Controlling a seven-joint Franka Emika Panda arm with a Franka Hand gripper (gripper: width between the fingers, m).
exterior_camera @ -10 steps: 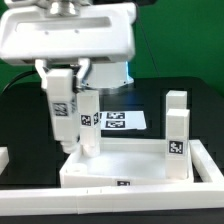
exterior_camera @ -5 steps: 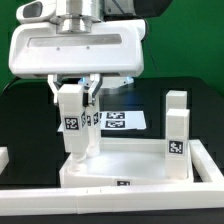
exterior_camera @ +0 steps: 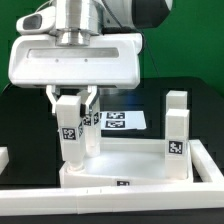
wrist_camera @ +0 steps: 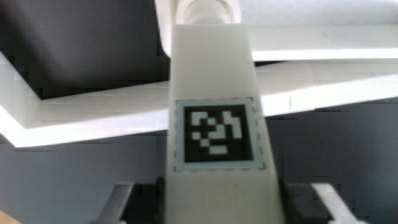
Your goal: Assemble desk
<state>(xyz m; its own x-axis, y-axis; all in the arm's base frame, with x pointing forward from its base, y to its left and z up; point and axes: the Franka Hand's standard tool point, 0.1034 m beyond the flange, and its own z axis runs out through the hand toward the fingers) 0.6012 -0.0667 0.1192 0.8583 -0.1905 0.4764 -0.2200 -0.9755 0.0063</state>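
Note:
The white tabletop [exterior_camera: 120, 181] lies tray-like on the black table, with its raised rim up. My gripper [exterior_camera: 70, 100] is shut on a white square leg [exterior_camera: 69, 135] that bears a tag. It holds the leg upright, with the foot at the tabletop's near corner on the exterior view's left. A second leg [exterior_camera: 91, 128] stands just behind it. Two more legs [exterior_camera: 177, 140] [exterior_camera: 176, 103] stand at the corners on the exterior view's right. In the wrist view the held leg [wrist_camera: 217, 90] runs between my fingertips [wrist_camera: 125, 200] down to the tabletop [wrist_camera: 107, 115].
The marker board [exterior_camera: 118, 120] lies flat behind the tabletop. A thin white strip end [exterior_camera: 4, 157] shows at the exterior view's left edge. A green backdrop stands behind the black table.
The hand still faces square on. The held leg has shifted slightly toward the exterior view's right and lower, from tilted to upright at the corner.

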